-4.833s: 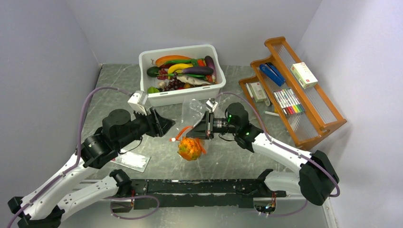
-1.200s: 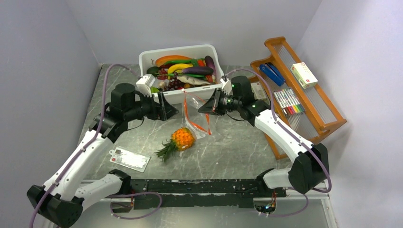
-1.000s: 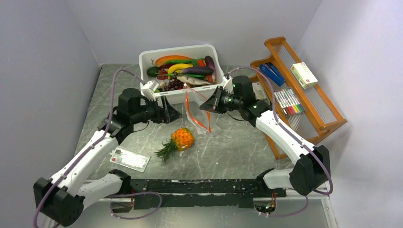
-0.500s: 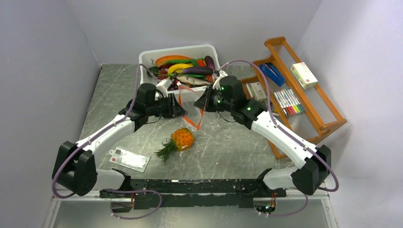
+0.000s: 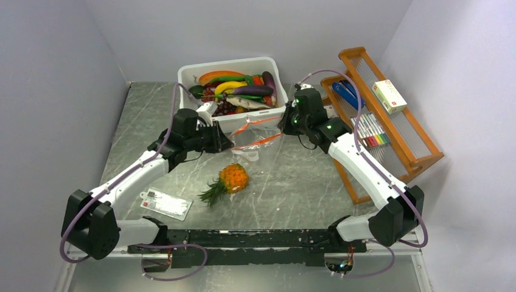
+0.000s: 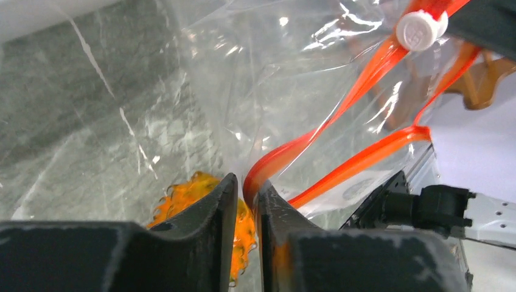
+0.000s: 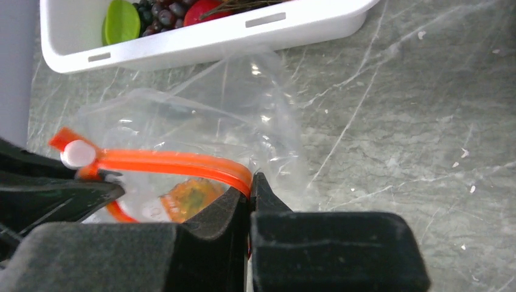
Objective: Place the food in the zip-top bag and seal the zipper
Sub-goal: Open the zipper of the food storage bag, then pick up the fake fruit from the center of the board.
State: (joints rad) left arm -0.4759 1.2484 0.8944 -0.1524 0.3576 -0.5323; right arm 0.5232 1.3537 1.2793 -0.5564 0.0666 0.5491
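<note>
The zip-top bag hangs stretched between my two grippers, above the table in front of the tub. My left gripper is slightly open around the left end of the zipper. My right gripper is shut on its right end. The white slider sits near the left gripper's end. The mouth gapes between the two orange-red strips. The orange pineapple lies on the table outside the bag, crown toward the near left; it shows through the plastic in the right wrist view.
The white tub behind the bag holds several toy fruits and vegetables, including grapes. A wooden rack with pens and boxes stands at the right. A flat white card lies near left. A black rail runs along the near edge.
The pineapple, earlier inside the hanging bag, now lies on the table. My left gripper moved right and is now slightly open around the zipper. My right gripper pulled right, stretching the bag flat.
</note>
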